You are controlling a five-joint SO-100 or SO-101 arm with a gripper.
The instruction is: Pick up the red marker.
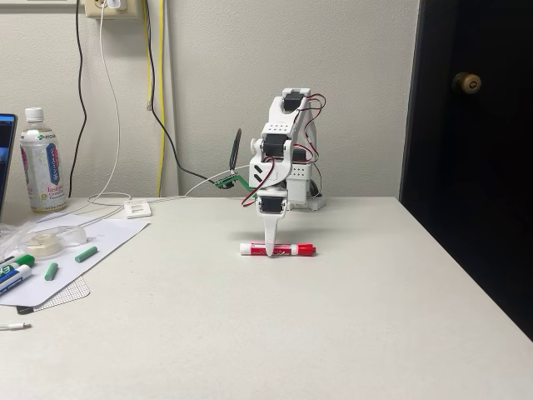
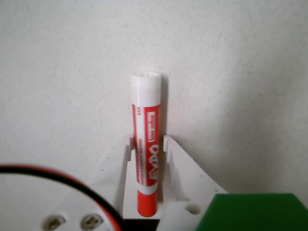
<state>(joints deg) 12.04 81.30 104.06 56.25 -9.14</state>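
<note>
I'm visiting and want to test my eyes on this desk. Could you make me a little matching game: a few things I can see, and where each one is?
Things:
1. red marker
2. bottle
3. doorknob
4. gripper

Places, in the fixed view:
A. upper right, on the dark door
B. far left, standing by the wall
C. lying flat in the middle of the table
D. pointing down, its fingers on either side of the marker's barrel

Pairs: 1-C, 2-B, 3-A, 4-D
</note>
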